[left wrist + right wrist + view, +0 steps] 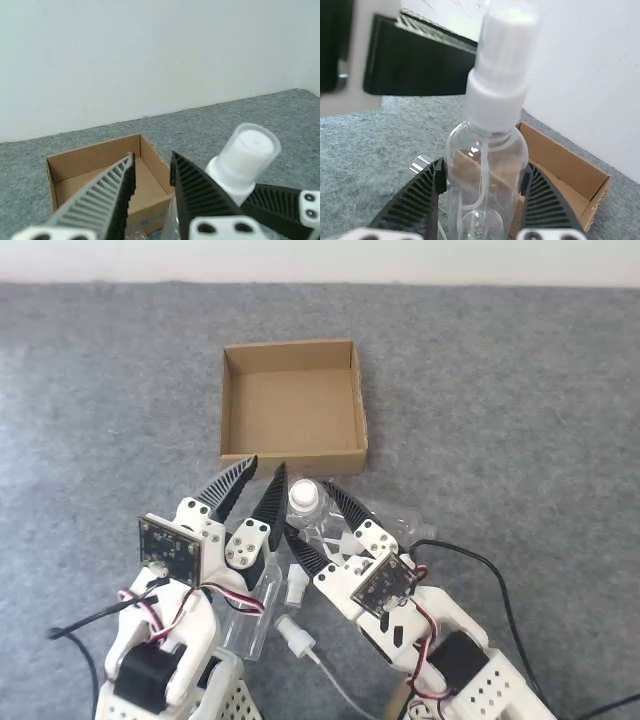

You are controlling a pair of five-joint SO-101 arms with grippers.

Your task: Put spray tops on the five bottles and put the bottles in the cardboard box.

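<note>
Right jaws pinch the bottle (485, 165) upright, just before the cardboard box (295, 462); left jaws mostly shut beside its fitted spray top (245, 152); boxing seems next: lift over the wall, release.

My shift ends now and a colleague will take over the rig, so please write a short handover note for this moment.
Left gripper: mostly shut, beside the held bottle's top.
Right gripper: shut on an upright bottle with its spray top on, just in front of the cardboard box.
Done: this bottle looks capped. No bottle is in the box.
Left: box it, then cap and box the rest. A loose spray top and a clear bottle lie between the arms; the count is unclear.
</note>
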